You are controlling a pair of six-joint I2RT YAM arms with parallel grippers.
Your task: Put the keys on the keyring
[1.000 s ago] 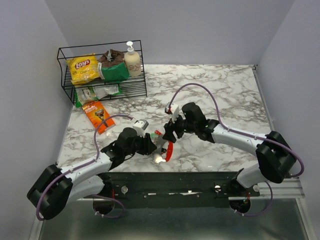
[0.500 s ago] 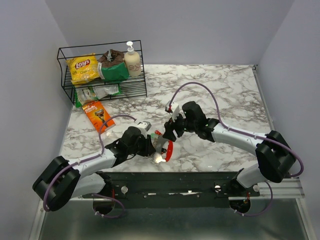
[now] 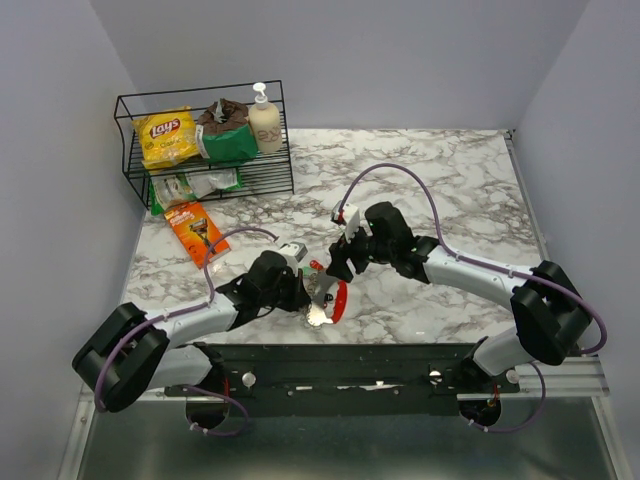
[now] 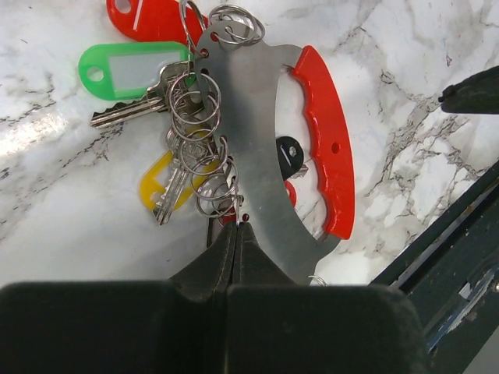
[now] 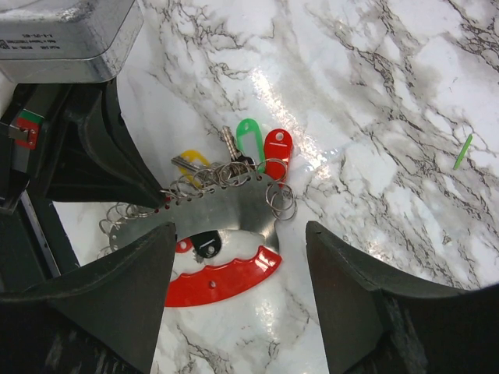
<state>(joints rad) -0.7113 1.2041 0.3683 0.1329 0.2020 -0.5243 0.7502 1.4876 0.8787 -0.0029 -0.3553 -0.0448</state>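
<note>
The keyring (image 4: 249, 132), a silvery crescent plate with a red grip (image 4: 327, 148) and several split rings along its rim, lies flat on the marble. Keys with green (image 4: 129, 70), red (image 4: 152, 17) and yellow (image 4: 156, 183) tags hang from those rings. My left gripper (image 4: 236, 226) is shut, its tips pinched on a thin split ring at the plate's near rim. My right gripper (image 5: 240, 234) hovers open above the keyring (image 5: 226, 210), one finger on each side. In the top view the keyring (image 3: 338, 300) lies between the left gripper (image 3: 303, 293) and the right gripper (image 3: 335, 268).
A black wire rack (image 3: 205, 150) with a chips bag (image 3: 165, 135) and a soap bottle (image 3: 264, 120) stands at the back left. An orange pack (image 3: 196, 232) lies in front of it. A small green stick (image 5: 463, 150) lies behind the keyring. The table's front rail (image 3: 400, 365) is close in front of the keyring.
My left gripper has closed from half open to shut at the plate's rim, and the left arm has edged down toward the keyring. The right arm has not moved.
</note>
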